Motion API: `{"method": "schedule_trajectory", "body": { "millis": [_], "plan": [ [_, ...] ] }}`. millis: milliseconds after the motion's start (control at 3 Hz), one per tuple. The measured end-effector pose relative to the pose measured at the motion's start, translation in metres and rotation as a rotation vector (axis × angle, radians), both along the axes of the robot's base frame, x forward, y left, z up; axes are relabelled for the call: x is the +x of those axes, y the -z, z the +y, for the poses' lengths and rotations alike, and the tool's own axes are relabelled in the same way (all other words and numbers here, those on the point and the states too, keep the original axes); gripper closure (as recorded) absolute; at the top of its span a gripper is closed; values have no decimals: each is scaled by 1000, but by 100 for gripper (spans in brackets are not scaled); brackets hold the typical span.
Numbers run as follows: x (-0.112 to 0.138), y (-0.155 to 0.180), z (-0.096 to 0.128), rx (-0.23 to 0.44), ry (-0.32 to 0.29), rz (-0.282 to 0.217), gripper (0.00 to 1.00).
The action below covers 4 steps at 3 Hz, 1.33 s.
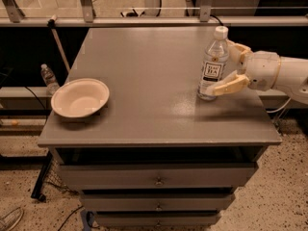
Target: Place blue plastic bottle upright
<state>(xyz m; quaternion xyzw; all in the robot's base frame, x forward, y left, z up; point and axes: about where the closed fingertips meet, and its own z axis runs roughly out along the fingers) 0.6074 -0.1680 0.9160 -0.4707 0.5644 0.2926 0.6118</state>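
Observation:
The blue plastic bottle [212, 66] stands upright near the right edge of the grey table [144, 66]. It is clear plastic with a white cap and a white label with a dark panel. My gripper [222, 68] reaches in from the right at the bottle's side. Its cream fingers [227, 85] are spread apart, one at the front by the bottle's base and one behind near its shoulder. The jaws are open and no longer clamp the bottle.
A white bowl [80, 98] sits on the table's left front. A small clear bottle [48, 78] stands lower down beyond the left edge. Drawers [156, 179] are below the tabletop. A rail with metal posts [86, 4] runs behind the table.

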Motion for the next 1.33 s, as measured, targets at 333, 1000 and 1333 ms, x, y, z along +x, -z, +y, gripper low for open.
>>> {"method": "schedule_trajectory", "body": {
  "millis": [333, 1000, 1333],
  "plan": [
    [0, 0, 0, 0, 0, 0, 0],
    [-11, -26, -42, -57, 104, -15, 0],
    [-23, -40, -74, -78, 189, -19, 0]
  ]
}}
